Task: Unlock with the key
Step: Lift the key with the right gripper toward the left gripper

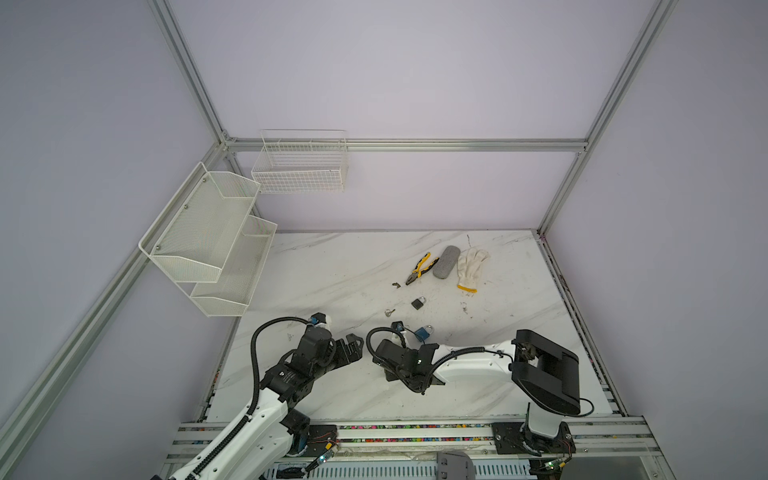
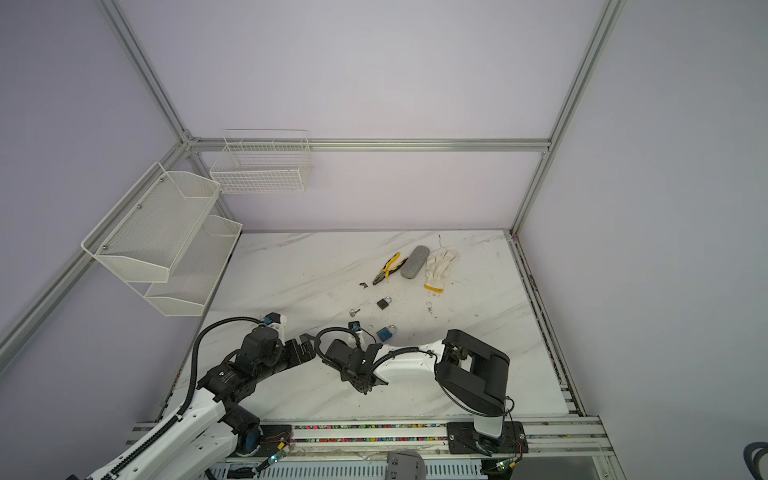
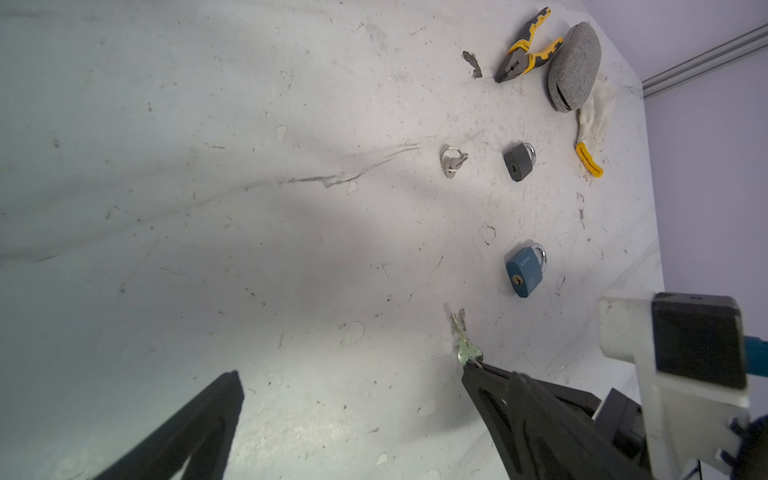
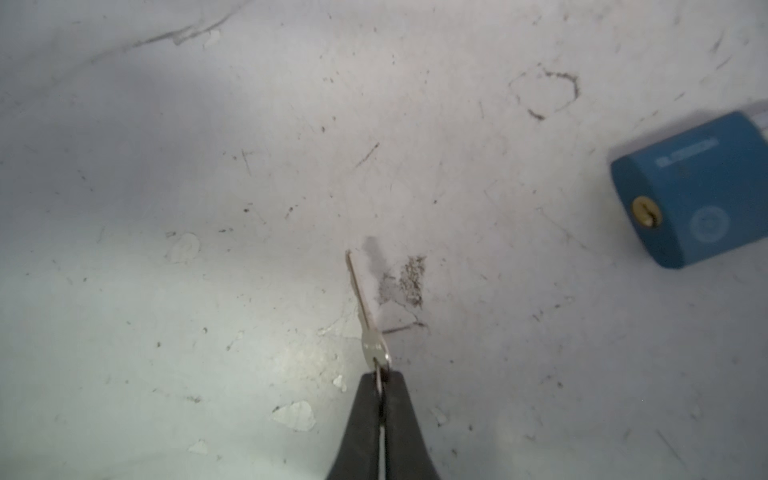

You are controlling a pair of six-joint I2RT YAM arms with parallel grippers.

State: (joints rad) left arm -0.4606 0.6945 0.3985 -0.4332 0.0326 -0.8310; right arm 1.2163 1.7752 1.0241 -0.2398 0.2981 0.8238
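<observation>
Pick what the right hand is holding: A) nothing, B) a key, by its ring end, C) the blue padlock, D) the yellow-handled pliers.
B: in the right wrist view the right hand is shut on the ring end of the key, while the blue padlock lies apart.

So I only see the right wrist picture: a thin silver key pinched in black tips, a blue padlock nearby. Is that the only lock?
Observer: No, a small dark grey padlock lies farther back than the blue padlock.
Operator: Any spare keys?
Observer: Besides your thin silver key, a silver key ring lies left of the grey padlock in a top view.
Operator: And the other arm?
Observer: Its left end effector stands wide open, holding nothing.
</observation>
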